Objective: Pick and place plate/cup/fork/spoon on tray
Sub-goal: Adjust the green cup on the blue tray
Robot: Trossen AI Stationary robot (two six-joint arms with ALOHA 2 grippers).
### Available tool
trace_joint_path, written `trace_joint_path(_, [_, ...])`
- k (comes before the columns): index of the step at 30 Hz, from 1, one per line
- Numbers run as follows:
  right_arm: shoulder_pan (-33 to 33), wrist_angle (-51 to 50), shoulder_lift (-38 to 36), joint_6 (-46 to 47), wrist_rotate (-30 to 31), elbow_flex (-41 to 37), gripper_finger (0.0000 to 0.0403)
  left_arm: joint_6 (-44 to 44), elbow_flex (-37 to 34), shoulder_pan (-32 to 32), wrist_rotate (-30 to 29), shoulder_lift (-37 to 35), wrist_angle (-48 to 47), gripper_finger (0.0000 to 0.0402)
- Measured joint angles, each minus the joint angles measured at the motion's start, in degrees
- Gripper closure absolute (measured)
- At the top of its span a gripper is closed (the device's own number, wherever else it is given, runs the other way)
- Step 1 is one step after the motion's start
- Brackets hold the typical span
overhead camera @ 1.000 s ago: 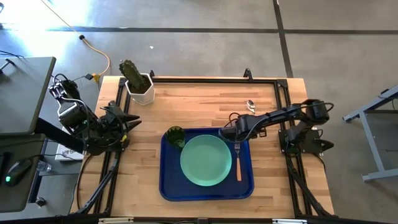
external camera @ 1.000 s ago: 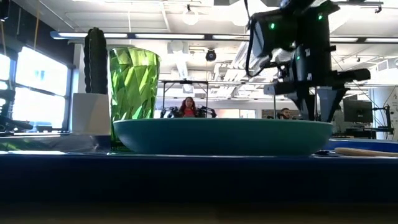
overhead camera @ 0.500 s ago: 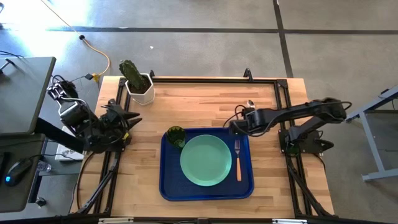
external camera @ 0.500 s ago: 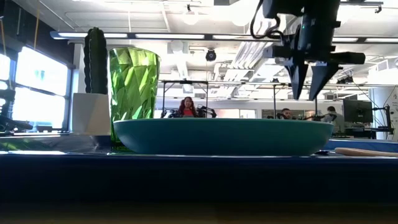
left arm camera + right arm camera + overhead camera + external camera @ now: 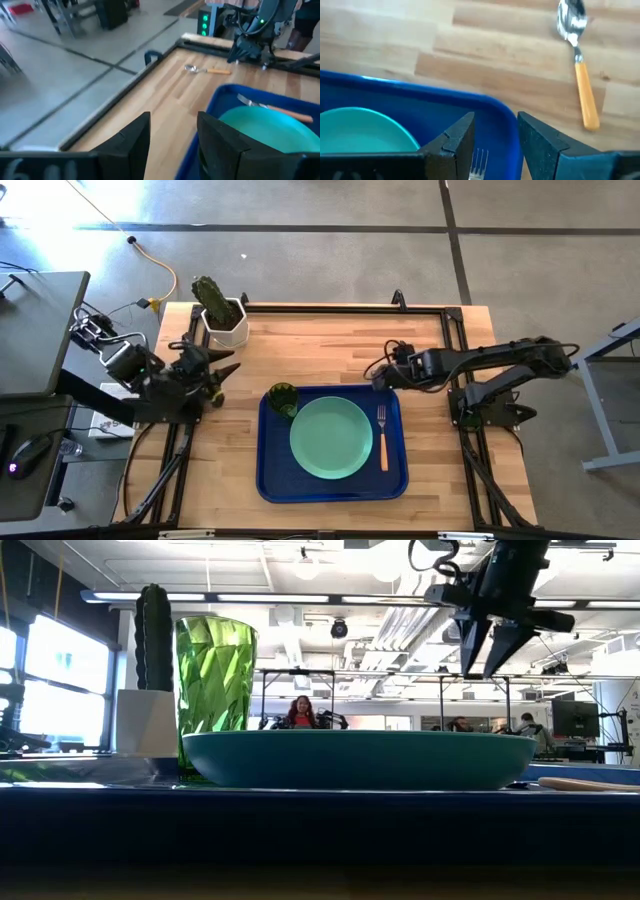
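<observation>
Spoon [image 5: 579,65] detail is given only by the right wrist view: a shiny oval bowl and a thin orange handle, lying flat on the bare wooden desk [image 5: 320,345]. In the high view it is mostly hidden behind the right arm; in the left wrist view it is seen small, far beyond the left fingers [image 5: 222,137]. The low view alone shows a person seated in the room behind.

The right fingers [image 5: 462,137] are spread apart and hold nothing; the right gripper [image 5: 380,375] hangs above the desk at the far right corner of the tray [image 5: 268,480]. The spoon lies on the desk just beyond those fingers, outside the tray rim. The fork [image 5: 381,435], with silver tines and an orange handle, lies inside the tray just below the fingers, beside the mint-green plate [image 5: 331,437]. The translucent green cup [image 5: 282,398] stands upright in the tray, touching or just beside the plate.

The left gripper [image 5: 222,375] is released and empty, held over the desk's left edge near a white pot with a cactus [image 5: 221,312].
</observation>
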Motion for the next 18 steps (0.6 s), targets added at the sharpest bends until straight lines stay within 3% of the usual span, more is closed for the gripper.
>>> trace_joint_path(7, [-2.3,1.1,-4.0,-6.6,1.7,0.0,0.0263,13.2,0.0,10.8,9.0,0.7,12.2,0.0254])
trace_joint_path(18, [-6.1,1.7,-8.2,-15.9,1.8,0.0,0.0263,11.0,0.0,26.6,28.4,3.8,16.8,0.0254])
